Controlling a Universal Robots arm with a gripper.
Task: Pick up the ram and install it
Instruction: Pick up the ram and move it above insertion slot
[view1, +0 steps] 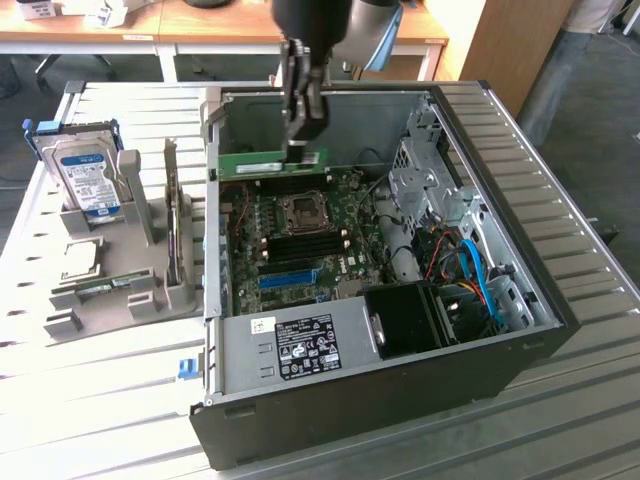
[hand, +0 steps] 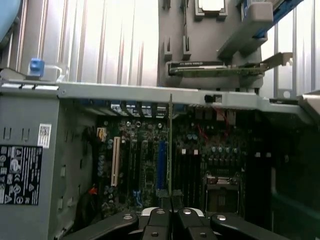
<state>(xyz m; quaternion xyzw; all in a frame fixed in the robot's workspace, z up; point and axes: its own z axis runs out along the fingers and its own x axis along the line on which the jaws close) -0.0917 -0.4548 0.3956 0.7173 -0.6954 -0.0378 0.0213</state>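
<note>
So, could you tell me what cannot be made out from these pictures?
- The ram: edge-on in the wrist view, so its chips are hidden.
- The ram's height above the motherboard: neither view settles it.
- The arm above the gripper: cut off by the exterior view's top edge.
- The power supply label: print too small to read.

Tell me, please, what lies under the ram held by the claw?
The motherboard, with its dark slots and one blue slot, lies below the ram. The ram's own edge hides the strip directly beneath.
</note>
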